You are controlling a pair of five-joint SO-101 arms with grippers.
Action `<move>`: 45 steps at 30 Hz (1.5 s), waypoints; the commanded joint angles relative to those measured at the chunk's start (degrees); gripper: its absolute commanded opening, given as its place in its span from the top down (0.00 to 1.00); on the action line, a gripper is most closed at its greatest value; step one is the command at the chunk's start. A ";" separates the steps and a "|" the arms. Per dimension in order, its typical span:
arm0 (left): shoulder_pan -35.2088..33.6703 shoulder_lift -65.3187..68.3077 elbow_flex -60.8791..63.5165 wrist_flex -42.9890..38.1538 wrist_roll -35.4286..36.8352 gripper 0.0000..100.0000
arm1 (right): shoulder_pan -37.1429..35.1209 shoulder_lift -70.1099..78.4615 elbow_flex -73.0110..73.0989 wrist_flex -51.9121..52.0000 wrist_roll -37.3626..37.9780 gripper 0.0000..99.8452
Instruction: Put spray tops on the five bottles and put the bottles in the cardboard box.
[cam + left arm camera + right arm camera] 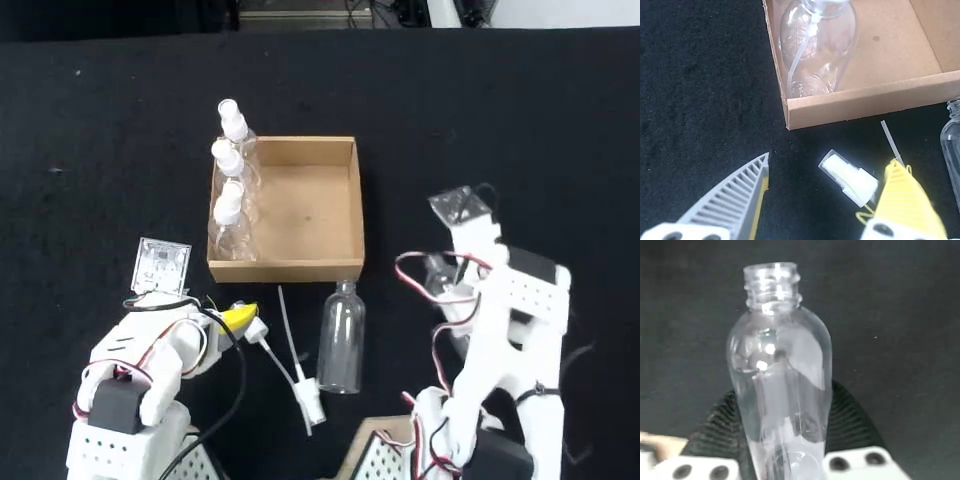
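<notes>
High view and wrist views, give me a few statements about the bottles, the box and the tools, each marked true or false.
1. The cardboard box holds three capped bottles. True.
2. The lying bottle in front of the box has a spray top on. False; its neck is bare.
3. The right tool grips a capless bottle. True.
4. The left tool is shut on a spray top. False; it is open, with the spray top lying beside its yellow finger.
</notes>
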 commanded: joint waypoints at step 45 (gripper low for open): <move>-0.04 -0.26 -0.48 -0.26 -0.26 0.67 | 10.20 17.80 -21.05 9.49 6.33 0.64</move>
